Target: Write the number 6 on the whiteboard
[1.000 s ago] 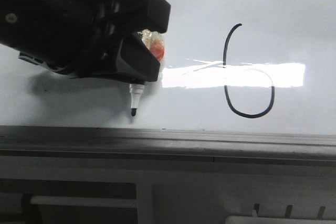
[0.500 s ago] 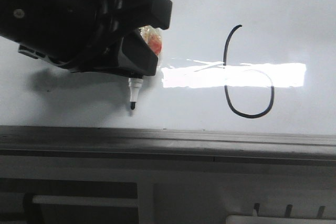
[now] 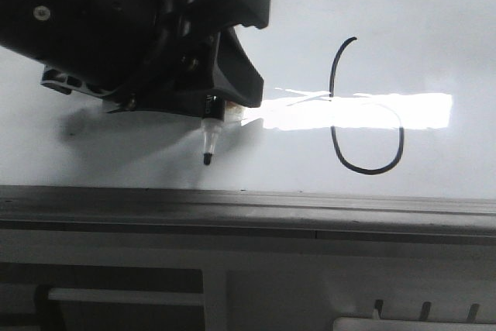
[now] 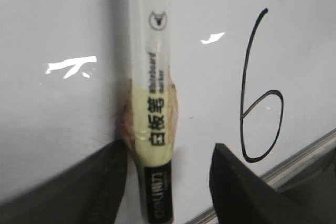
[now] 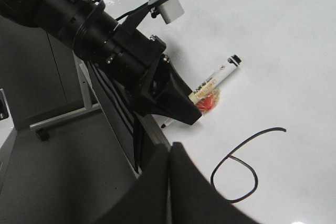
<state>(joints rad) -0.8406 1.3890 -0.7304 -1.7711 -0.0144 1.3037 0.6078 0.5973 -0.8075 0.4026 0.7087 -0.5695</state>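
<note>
From the front I see my left hand (image 3: 221,67) with a whiteboard marker (image 3: 208,139) between its open black fingers, tip pointing down toward the near edge of the whiteboard (image 3: 434,5). The tip sits close above the board; I cannot tell whether it touches. Just below it runs the grey metal rim (image 3: 310,199), so there is little room left on that side. To the hand's right lies a stretch of bare white board, and beyond it the number 6 (image 3: 366,110), well apart from the marker. The bright glare (image 3: 418,111) cuts across the middle of the numeral.

In the left wrist view the marker (image 4: 152,103) stands between the two dark fingers (image 4: 241,192), its pale label wrapped in clear tape, and the number 6 (image 4: 258,87) sits off to one side, its loop close to the rim (image 4: 299,156).

The right wrist view shows my left hand (image 5: 173,100) and the marker (image 5: 218,77) over the board (image 5: 283,35), with the number 6 (image 5: 239,169) near the board's edge. Of my right hand (image 5: 163,192) both dark fingers show in the foreground, closed together.
</note>
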